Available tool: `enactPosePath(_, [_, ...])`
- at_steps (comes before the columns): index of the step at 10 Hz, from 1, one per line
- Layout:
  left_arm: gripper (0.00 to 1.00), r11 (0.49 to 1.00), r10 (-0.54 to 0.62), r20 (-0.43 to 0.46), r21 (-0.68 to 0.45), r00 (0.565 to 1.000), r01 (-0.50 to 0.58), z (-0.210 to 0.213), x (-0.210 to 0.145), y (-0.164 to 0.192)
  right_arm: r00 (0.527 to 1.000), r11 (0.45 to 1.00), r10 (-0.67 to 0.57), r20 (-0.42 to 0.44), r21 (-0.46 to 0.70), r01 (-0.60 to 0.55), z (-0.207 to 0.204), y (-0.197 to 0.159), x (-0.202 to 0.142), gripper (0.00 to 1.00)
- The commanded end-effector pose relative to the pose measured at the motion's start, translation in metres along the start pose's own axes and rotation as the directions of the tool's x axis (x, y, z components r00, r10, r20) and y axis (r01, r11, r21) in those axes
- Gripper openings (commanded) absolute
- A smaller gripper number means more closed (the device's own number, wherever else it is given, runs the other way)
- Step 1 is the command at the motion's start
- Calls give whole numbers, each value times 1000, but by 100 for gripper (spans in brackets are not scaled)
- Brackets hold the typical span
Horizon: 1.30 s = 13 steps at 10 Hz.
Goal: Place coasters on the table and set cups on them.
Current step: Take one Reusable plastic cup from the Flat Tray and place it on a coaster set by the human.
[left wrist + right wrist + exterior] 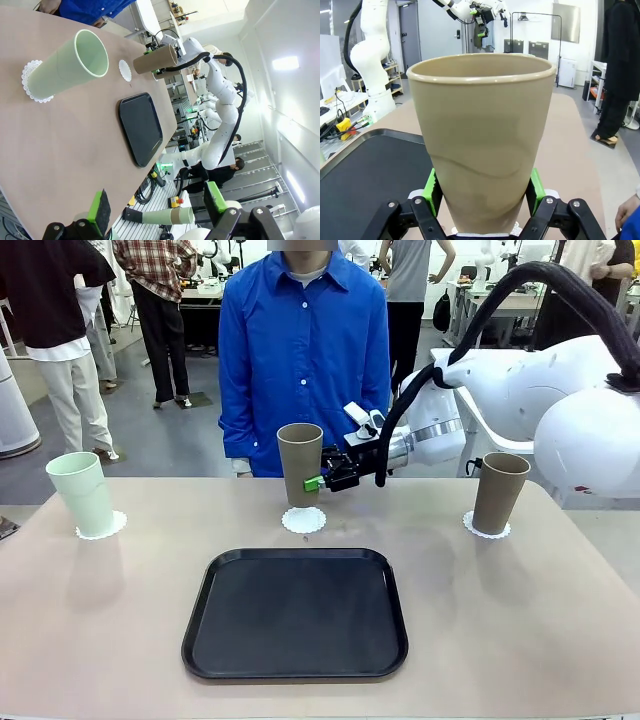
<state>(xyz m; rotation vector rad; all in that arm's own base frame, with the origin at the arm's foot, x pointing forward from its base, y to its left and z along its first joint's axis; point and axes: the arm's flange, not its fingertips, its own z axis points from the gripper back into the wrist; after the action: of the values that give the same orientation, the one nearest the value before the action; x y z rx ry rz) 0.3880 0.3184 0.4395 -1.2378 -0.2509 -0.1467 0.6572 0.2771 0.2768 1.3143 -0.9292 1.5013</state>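
Right arm enters from frame right, forearm level; right gripper (322,480) fingers pinch taupe cup (300,464) upright above centre coaster (304,520). Left gripper (157,207) fingers spread, empty.

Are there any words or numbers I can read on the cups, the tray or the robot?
None can be read. The mint cup, both brown cups, the coasters and the black tray are plain. The right gripper bears no legible print; background signs are too blurred.
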Motion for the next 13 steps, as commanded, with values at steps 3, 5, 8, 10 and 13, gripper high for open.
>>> enactPosePath(3, [100, 1000, -7, -3, -4, 1000, 7, 2, -1, -2, 1000, 999, 5, 6, 36, -5, -4, 1, -3, 81])
enactPosePath(5, [100, 1000, -7, -3, -4, 1000, 7, 2, -1, -2, 999, 998, 22, 24, 58, -23, -6, -3, -7, 81])
enactPosePath(8, [100, 1000, -7, -3, -4, 1000, 7, 2, -1, -2, 999, 997, 3, 41, 81, -6, -6, -10, -18, 81])
enactPosePath(10, [100, 1000, -7, -3, -4, 1000, 7, 2, -1, -2, 999, 996, -17, 32, 83, 14, -3, -12, -29, 81])
enactPosePath(13, [100, 1000, -7, -3, -4, 1000, 7, 2, -1, -2, 999, 995, -41, 10, 93, 39, -8, -17, -42, 81])
